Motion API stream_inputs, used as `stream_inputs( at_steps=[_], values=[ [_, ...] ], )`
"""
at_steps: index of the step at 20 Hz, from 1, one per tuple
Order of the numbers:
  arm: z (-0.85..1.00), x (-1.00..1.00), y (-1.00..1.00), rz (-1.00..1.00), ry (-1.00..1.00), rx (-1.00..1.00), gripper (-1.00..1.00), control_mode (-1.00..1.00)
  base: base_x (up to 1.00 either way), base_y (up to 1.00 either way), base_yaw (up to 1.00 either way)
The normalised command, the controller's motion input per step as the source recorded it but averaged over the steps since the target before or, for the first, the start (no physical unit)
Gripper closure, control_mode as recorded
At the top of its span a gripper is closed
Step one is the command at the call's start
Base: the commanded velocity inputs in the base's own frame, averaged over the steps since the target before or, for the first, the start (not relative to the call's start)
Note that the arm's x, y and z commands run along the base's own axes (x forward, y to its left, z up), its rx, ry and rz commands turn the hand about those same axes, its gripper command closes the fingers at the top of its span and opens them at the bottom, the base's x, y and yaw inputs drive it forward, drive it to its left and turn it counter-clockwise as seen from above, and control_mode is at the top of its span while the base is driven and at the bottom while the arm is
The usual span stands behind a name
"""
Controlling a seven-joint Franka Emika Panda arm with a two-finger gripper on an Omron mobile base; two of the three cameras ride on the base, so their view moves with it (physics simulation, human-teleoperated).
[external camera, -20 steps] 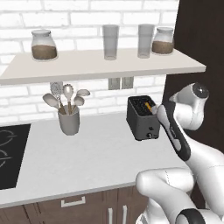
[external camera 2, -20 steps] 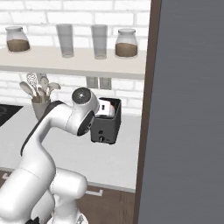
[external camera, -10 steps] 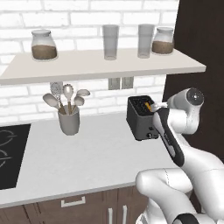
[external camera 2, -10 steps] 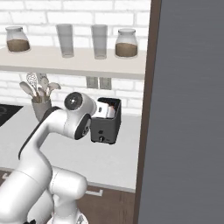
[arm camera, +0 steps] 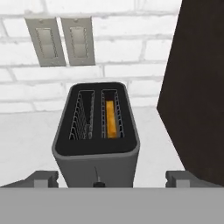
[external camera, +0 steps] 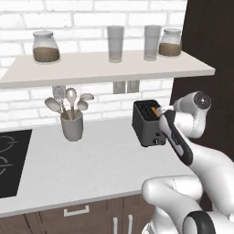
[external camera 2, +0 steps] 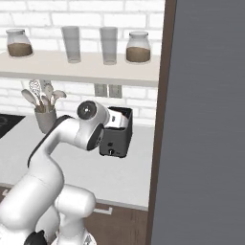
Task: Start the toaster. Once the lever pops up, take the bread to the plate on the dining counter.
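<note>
We are at the toaster step: the toaster [arm camera: 96,138] stands on the pale worktop [external camera: 91,160] below the wall outlets [arm camera: 61,40], well right of the utensil cup [external camera: 72,125] and close to the dark panel [arm camera: 197,87] on its right. In the hand view, going left to right across its top, the left slot looks empty and the right slot holds the bread [arm camera: 112,118], sunk low and glowing orange, so we judge the toaster is probably running and the bread is not ready to lift. The lever [arm camera: 99,183] shows at the bottom of the front face, seemingly down. Next we need to wait for it to pop up, then reach into the right slot and pinch the slice by its top edge.

Our gripper [arm camera: 111,180] hovers just above the front of the toaster, jaws spread wide, one fingertip on each side, holding nothing and, as far as we can tell, touching nothing.
</note>
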Motion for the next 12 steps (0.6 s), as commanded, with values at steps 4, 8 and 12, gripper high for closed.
stream_inputs(
  at_steps=[4, 8, 12],
  values=[
    [0.0, 0.36, 0.0, 0.17, 0.08, 0.0, -1.0, -1.0, 0.0, 0.0, 0.0],
    [0.0, 0.59, 0.0, 0.12, 0.11, 0.0, -1.0, -1.0, 0.0, 0.0, 0.0],
    [-0.08, 0.33, 0.08, 0.02, 0.09, 0.0, -1.0, -1.0, 0.0, 0.0, 0.0]
  ],
)
